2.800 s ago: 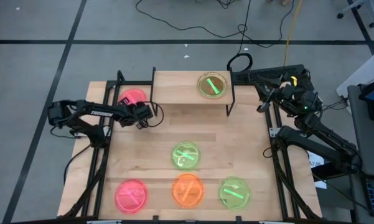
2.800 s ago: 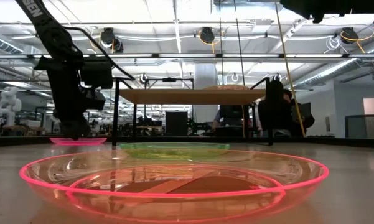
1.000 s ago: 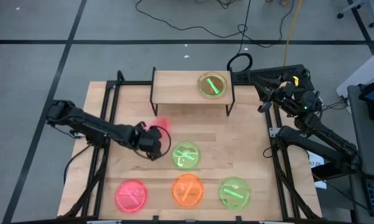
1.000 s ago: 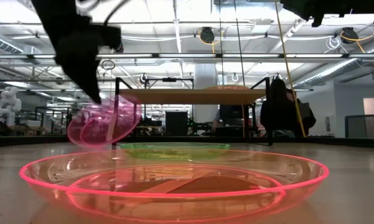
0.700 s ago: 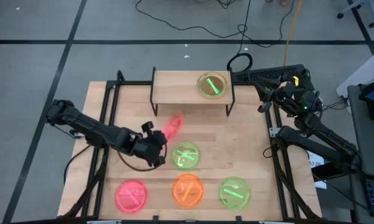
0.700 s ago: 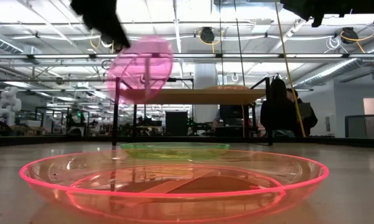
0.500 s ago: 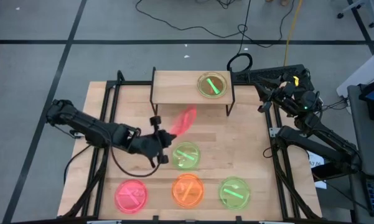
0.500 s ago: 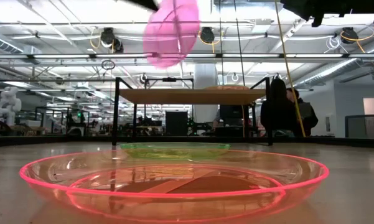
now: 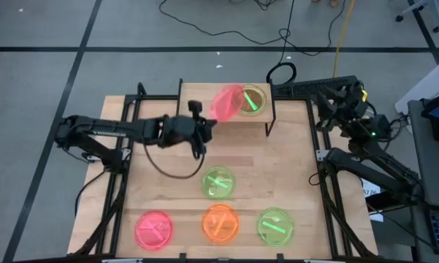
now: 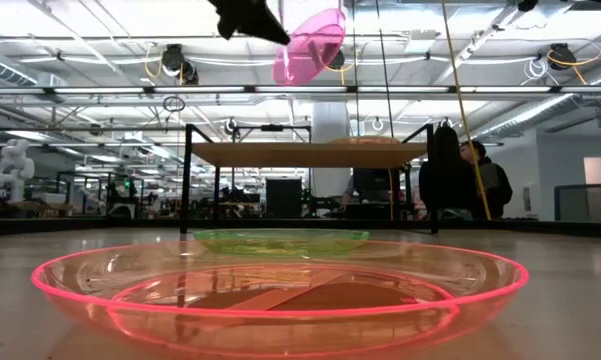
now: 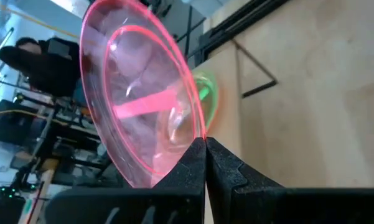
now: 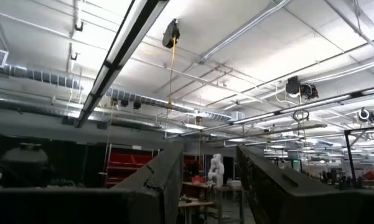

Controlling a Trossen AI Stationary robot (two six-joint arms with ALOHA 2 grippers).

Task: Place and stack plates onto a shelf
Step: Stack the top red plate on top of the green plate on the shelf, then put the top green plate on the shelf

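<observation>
Above the shelf (image 9: 204,102) the left gripper (image 9: 204,130) pinches a tilted pink plate (image 9: 226,103) by its rim, beside the green plate (image 9: 251,99) already shelved. Four plates wait on the table (image 9: 292,168). The right gripper (image 9: 334,98) hangs parked; its jaws are part open.

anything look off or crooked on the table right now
Only the pink plate: the left tool grips it by the rim and holds it steeply tilted in the air above the shelf, beside the green plate lying flat there. That is carrying, not a mishap. The plates on the table lie flat.
</observation>
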